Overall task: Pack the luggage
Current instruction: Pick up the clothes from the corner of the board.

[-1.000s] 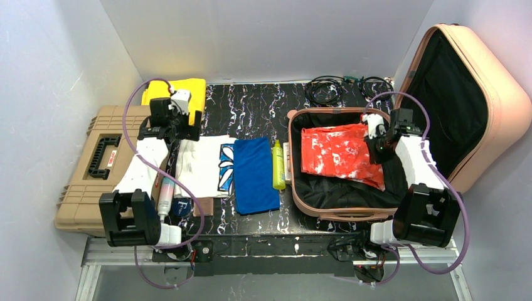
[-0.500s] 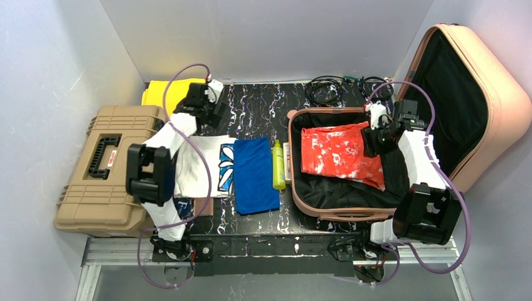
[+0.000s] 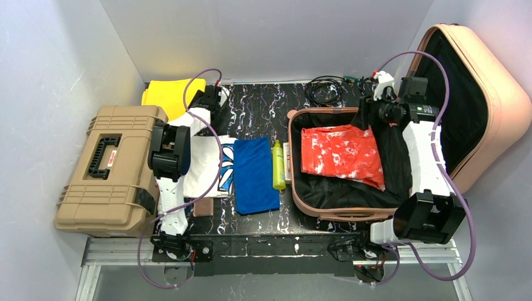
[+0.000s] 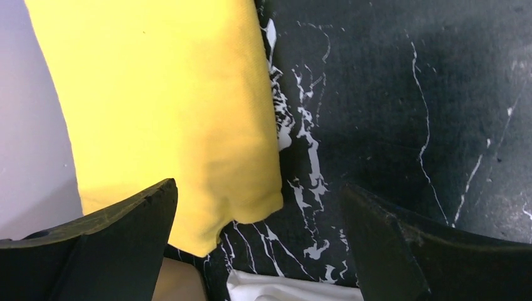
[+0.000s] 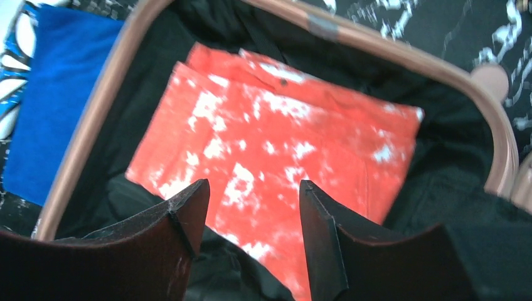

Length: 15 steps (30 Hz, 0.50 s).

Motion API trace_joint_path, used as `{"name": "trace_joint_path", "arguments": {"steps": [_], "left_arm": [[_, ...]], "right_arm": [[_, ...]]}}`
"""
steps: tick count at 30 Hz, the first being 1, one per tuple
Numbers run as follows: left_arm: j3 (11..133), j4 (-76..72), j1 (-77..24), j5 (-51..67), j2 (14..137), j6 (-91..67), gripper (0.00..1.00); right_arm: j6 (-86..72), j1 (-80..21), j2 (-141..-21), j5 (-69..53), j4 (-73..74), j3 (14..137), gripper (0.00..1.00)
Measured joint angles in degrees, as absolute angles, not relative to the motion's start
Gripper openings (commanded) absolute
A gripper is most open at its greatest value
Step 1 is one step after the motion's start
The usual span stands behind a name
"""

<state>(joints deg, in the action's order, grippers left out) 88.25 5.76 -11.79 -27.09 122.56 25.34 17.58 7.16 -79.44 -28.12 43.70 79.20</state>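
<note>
Left gripper (image 4: 257,210) has swung to back-left: fingers spread, empty, over folded yellow cloth (image 4: 169,106), well apart from open peach-pink hard-shell suitcase (image 3: 495,94) at right. Right gripper (image 5: 251,194) has lifted; fingers apart, empty, above suitcase's folded red-white garment (image 5: 276,144).

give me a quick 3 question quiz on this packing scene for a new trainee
1. True or false: the red cloth lies inside the suitcase.
2. Which thing is nearest the left gripper? A) blue towel B) yellow cloth C) bottle
3. Fill in: the right gripper is ___ and holds nothing.
Key: 1 true; 2 B; 3 open.
</note>
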Motion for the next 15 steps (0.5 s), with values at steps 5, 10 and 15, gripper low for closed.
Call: {"name": "trace_joint_path", "arguments": {"steps": [5, 10, 15], "left_arm": [[90.96, 6.09, -11.68, -27.7, 123.59, 25.02, 0.91], [93.51, 7.2, -11.31, -28.21, 127.0, 24.38, 0.82], [97.06, 8.95, -10.33, -28.03, 129.12, 23.14, 0.68]], "right_arm": [[12.82, -1.32, -80.42, -28.45, 39.18, 83.26, 0.64], [6.17, -9.61, -85.12, -28.64, 32.99, 88.07, 0.64], [0.69, -14.2, -91.64, -27.51, 27.73, 92.16, 0.64]]}}
